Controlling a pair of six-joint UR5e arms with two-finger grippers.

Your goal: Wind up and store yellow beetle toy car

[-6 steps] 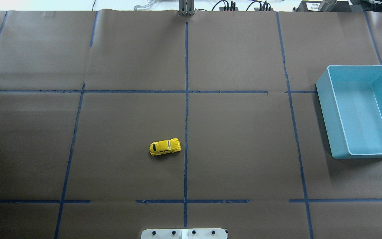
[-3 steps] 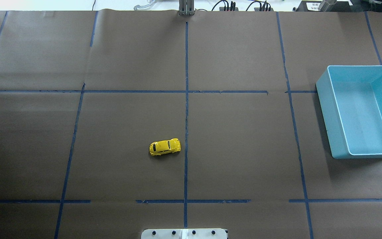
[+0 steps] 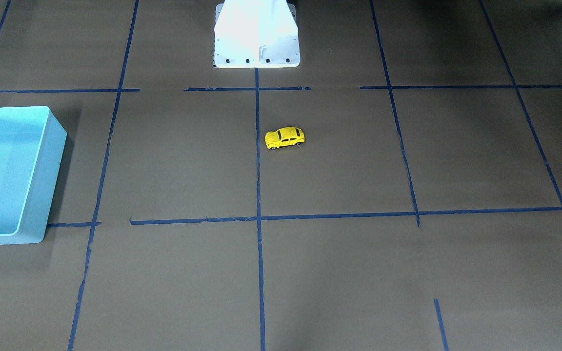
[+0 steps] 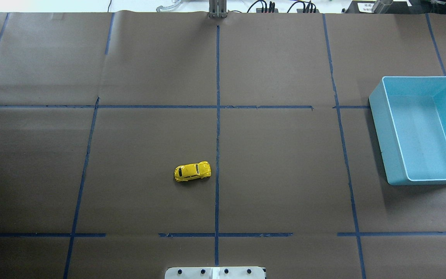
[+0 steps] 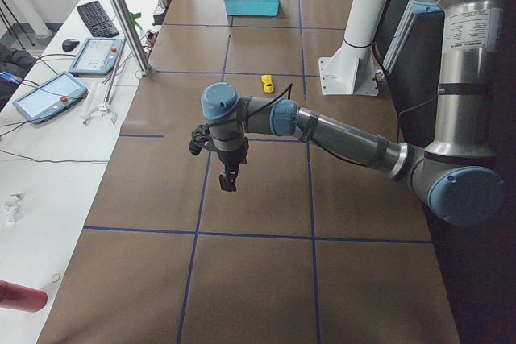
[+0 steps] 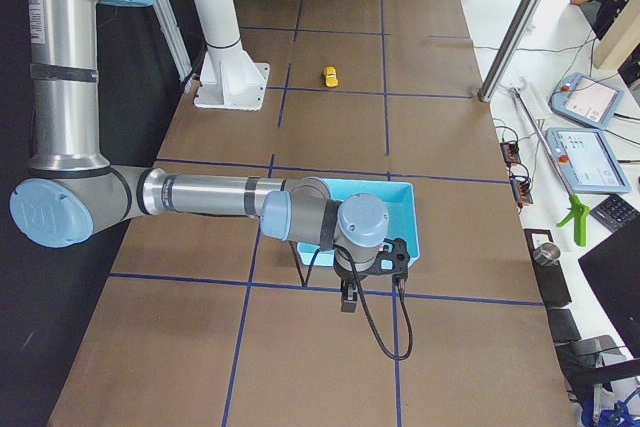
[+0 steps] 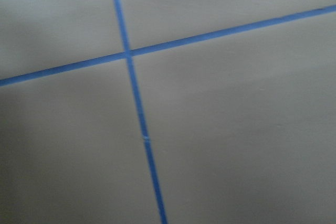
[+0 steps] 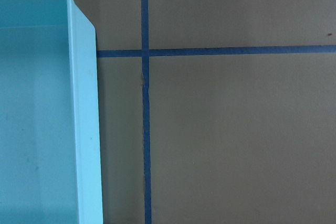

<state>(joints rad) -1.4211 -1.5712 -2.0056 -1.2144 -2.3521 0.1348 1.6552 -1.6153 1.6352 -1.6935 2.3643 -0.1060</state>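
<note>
brown table [image 4: 285,174], blue tape grid [image 4: 217,77] | yellow beetle toy car [image 4: 192,171] | jaws: cannot tell

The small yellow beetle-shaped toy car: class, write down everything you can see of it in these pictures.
The small yellow beetle-shaped toy car has a glossy, rounded, bright yellow body, dark windows and small black wheels. It stands upright on its wheels on the brown paper table cover, lying lengthwise across the table. It sits just beside the central blue tape line, on the robot's left of it, without touching it. Nothing but the paper touches it.
</note>
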